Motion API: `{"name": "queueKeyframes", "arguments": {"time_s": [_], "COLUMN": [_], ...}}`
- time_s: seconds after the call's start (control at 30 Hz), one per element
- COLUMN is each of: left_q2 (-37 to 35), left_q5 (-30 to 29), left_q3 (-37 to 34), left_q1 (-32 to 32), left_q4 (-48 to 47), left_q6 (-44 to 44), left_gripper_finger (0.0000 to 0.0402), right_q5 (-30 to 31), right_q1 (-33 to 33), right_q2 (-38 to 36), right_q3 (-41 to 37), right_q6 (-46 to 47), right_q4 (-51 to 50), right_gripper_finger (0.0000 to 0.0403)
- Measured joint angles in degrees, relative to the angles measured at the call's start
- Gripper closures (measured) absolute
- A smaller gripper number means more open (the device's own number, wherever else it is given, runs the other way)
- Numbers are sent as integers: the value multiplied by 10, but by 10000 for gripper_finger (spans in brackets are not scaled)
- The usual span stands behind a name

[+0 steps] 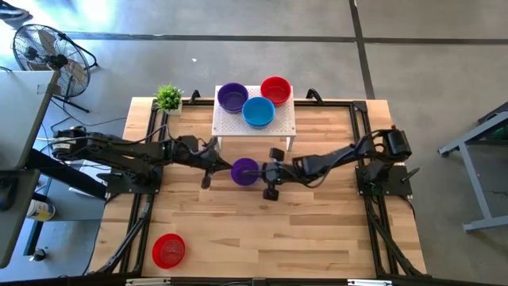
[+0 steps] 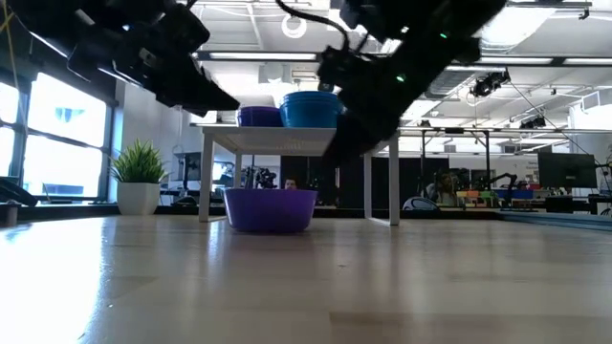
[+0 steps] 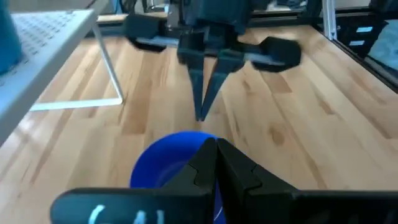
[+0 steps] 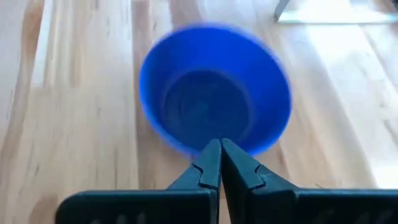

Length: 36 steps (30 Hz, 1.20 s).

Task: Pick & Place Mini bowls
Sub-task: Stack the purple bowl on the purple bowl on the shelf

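A purple mini bowl (image 1: pixel 244 171) (image 2: pixel 271 208) stands upright on its base on the wooden table, in front of the white perforated stand (image 1: pixel 254 123). My left gripper (image 1: pixel 225 166) (image 3: pixel 216 145) is shut just left of and above the bowl's rim. My right gripper (image 1: pixel 259 170) (image 4: pixel 221 147) is shut just right of and above it; in the left wrist view its fingers (image 3: pixel 201 93) end a little short of the far rim. On the stand sit a purple bowl (image 1: pixel 232 96), a blue bowl (image 1: pixel 259 112) and a red bowl (image 1: pixel 275 89). Another red bowl (image 1: pixel 168 250) rests near the table's front left.
A small green potted plant (image 1: pixel 168 98) stands at the far left, beside the stand. Black frame rails (image 1: pixel 361 135) run along the table's sides. Bare wood (image 1: pixel 278 238) lies between the bowl and the near edge.
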Motion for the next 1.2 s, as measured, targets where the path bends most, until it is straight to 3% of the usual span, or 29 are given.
{"name": "queueKeyframes", "arguments": {"time_s": [0.23, 0.3, 0.53, 0.77, 1.03, 1.2], "left_q2": [22, 23, 42, 102, 180, 213], "left_q5": [-184, -205, -225, -217, -136, -126], "left_q3": [52, 79, 127, 130, 130, 130], "left_q1": [-90, -96, -82, -34, 27, 31], "left_q4": [-89, -146, -263, -266, -221, -210], "left_q6": [-19, -56, -220, -317, -342, -342], "left_gripper_finger": [398, 393, 305, 211, 197, 197], "right_q5": [32, 53, 144, 205, 208, 209], "right_q1": [47, 65, 130, 172, 178, 178], "right_q2": [-78, -109, -215, -276, -283, -283], "right_q3": [-127, -157, -234, -272, -278, -278], "right_q6": [7, 13, 45, 53, 51, 49], "right_q4": [124, 136, 142, 149, 165, 165], "right_gripper_finger": [403, 403, 403, 403, 403, 403]}}
